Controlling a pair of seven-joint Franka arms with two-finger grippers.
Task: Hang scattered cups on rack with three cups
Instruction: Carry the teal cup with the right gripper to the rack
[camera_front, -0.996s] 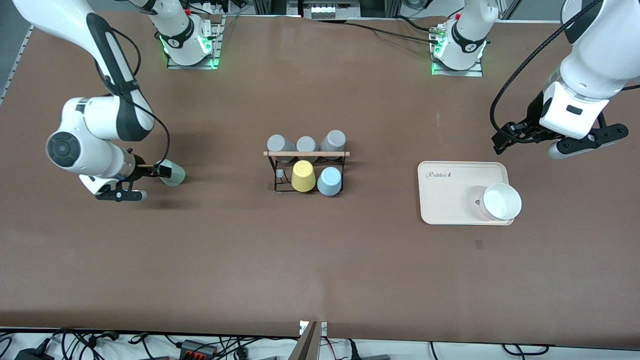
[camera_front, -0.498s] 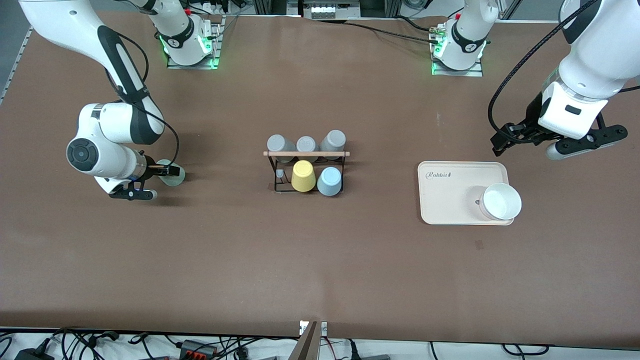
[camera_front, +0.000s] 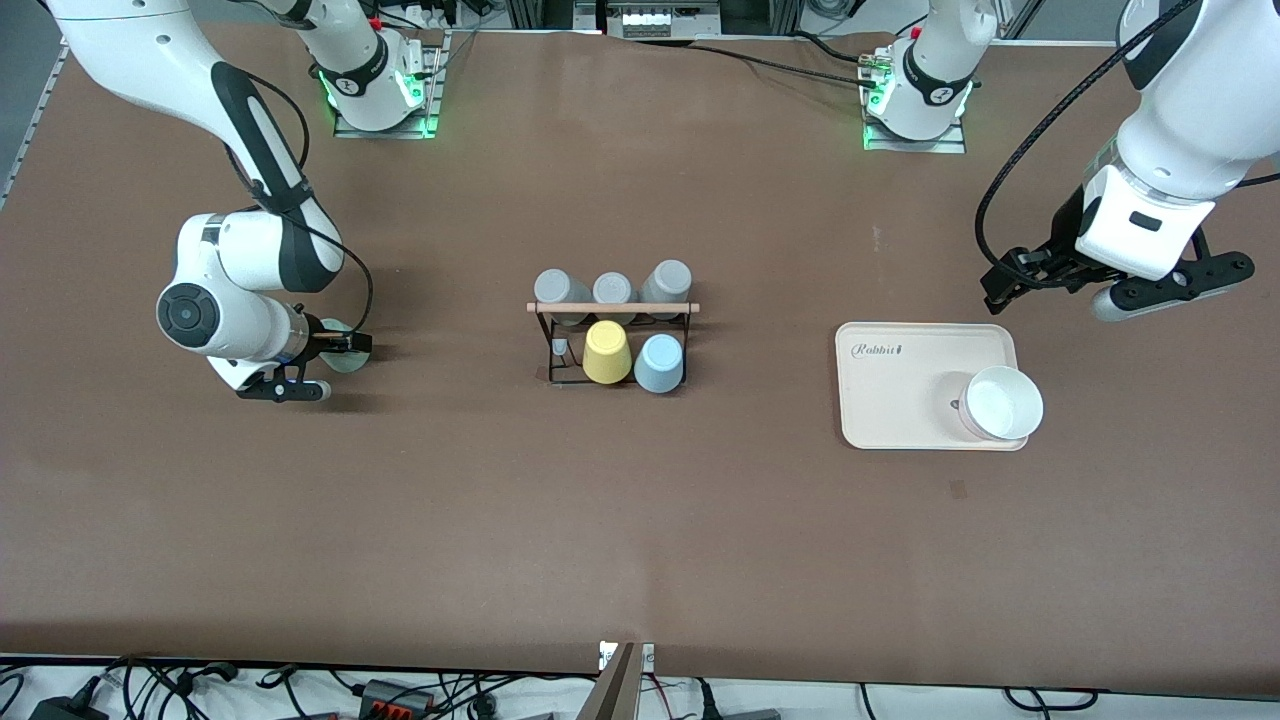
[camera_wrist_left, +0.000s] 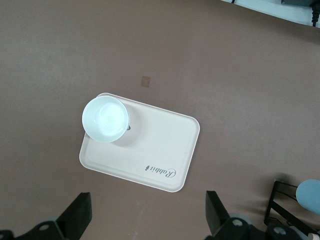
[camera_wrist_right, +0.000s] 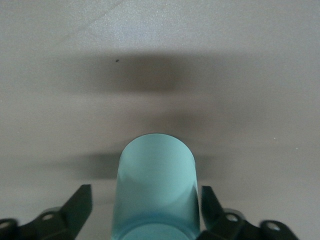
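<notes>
Right gripper (camera_front: 340, 347) down low at the right arm's end of the table, fingers (camera_wrist_right: 80, 202) either side of the sage-green cup (camera_front: 352, 352), whether pressing on it not clear; left gripper (camera_front: 1010, 285) waiting over bare tabletop just past the tray's edge, fingers (camera_wrist_left: 80, 215) spread wide, holding nothing. Broad brown table (camera_front: 640, 520), plain and matte, cables strung along its edges; beige tray (camera_front: 900, 385) toward the left arm's end, white cup (camera_front: 1002, 403) sitting at its corner nearest the camera; black wire rack (camera_front: 612, 335) mid-table, wooden rod on top; three grey cups (camera_front: 612, 288) on its farther row; yellow cup (camera_front: 606, 352) and light blue cup (camera_front: 659, 362) on the nearer row.
</notes>
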